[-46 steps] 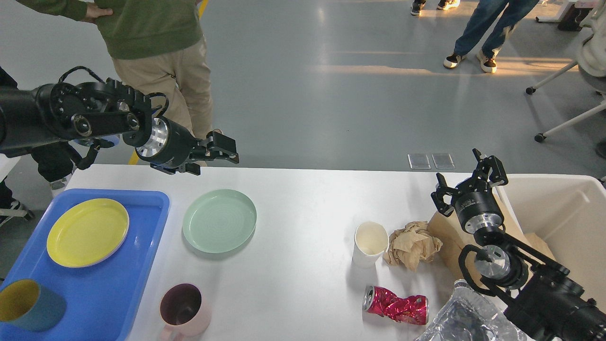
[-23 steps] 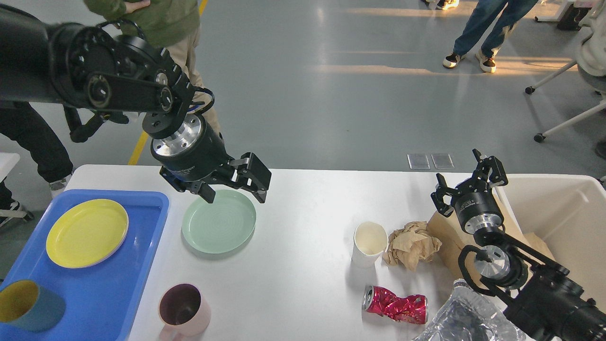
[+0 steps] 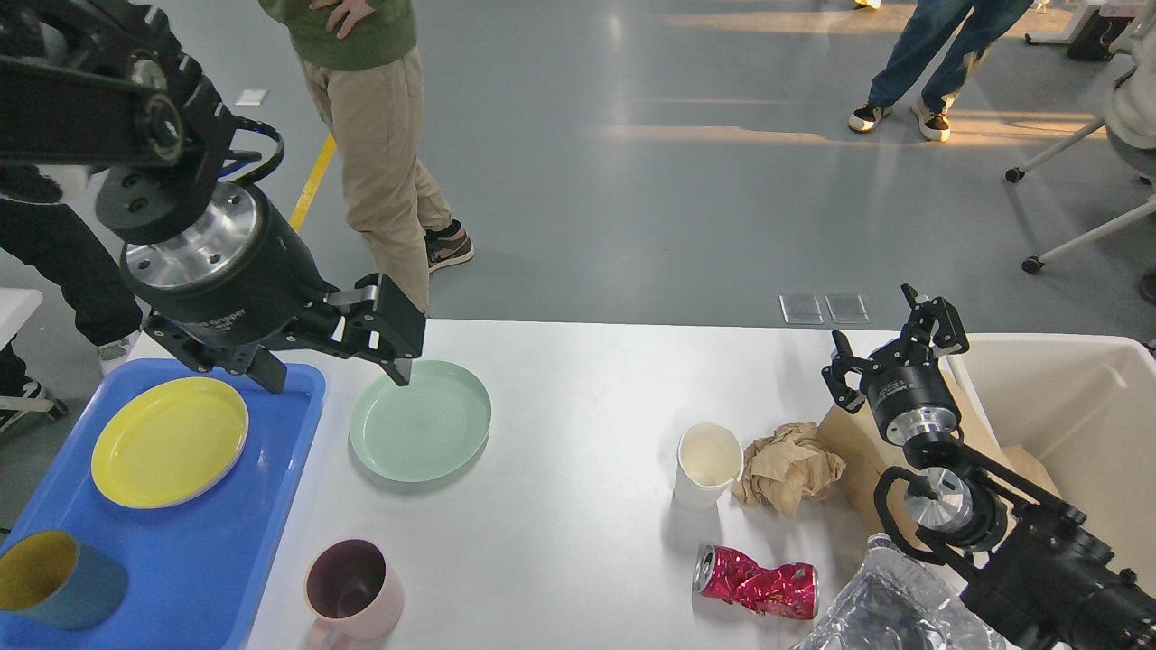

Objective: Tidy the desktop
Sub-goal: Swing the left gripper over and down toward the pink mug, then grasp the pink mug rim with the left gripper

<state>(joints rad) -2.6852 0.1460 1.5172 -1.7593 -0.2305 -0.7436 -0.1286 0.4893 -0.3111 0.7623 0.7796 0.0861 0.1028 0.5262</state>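
Desktop fills the lower half of the head view, white and matte, with every item below resting on it. At the far left sits a blue tray, which holds a yellow plate and, at its near corner, a teal cup with a yellow interior, cut off by the frame edge. Left gripper hangs over the gap between the tray's far right corner and a pale green plate; its fingers are spread wide, one tip over the tray corner, the other at the plate's far left rim. Contact with the plate cannot be confirmed. Nothing is held. A pink mug with a dark interior stands near the front edge, just right of the tray. Further right stands a white paper cup, upright, with crumpled brown paper touching its right side. A crushed red can lies on its side nearer the front. A crushed clear plastic bottle sits at the lower right, partly behind the right arm. Right gripper is raised, fingers spread, empty, beside a beige bin.
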